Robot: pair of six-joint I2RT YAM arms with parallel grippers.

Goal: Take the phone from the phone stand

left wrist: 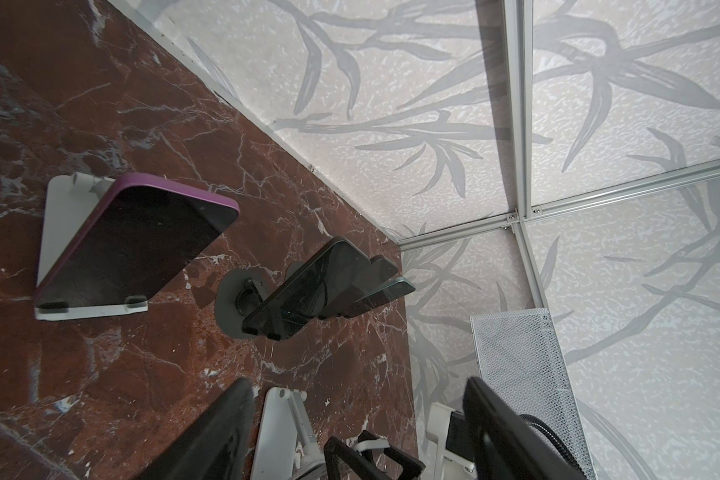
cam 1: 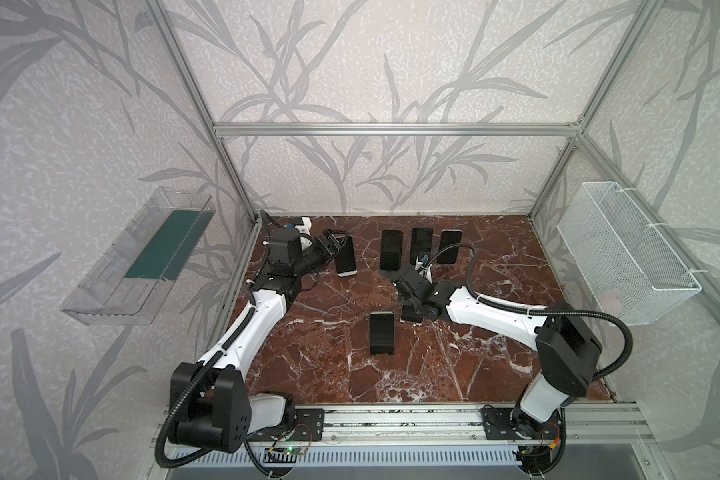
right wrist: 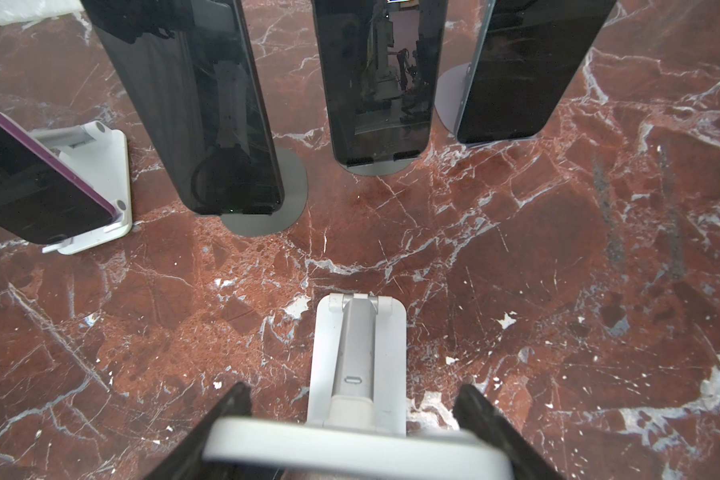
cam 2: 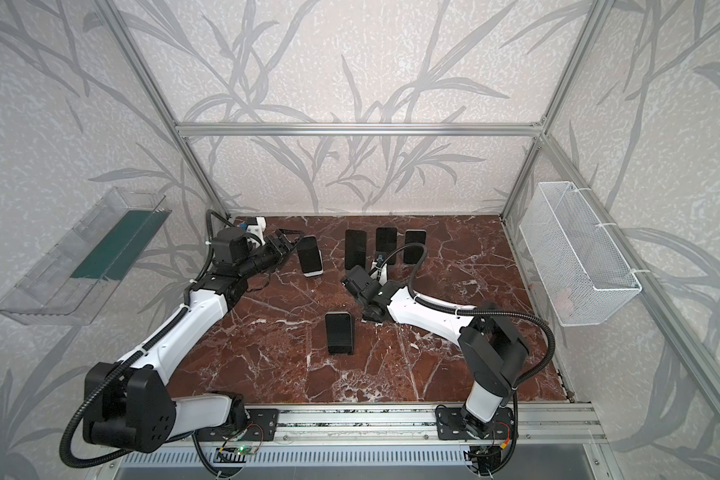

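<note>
Phone (right wrist: 350,444): right gripper (right wrist: 352,388) clamped across its white top edge, directly above the stand (right wrist: 356,332), long axis leaning up off the stand's base, so I'd pull up along it; left gripper (left wrist: 358,381) open, empty, farther from the stand.

Tabletop (right wrist: 516,249): you see polished, glossy red marble.
Phone (right wrist: 375,83): mirror-smooth black glass.
Phone stand (right wrist: 356,353): matt white plastic.
Basket (cam 1: 624,257), right of the tabletop: white wire mesh.

Six propped phones (cam 1: 381,332) on marble table (cam 1: 495,332)
</note>
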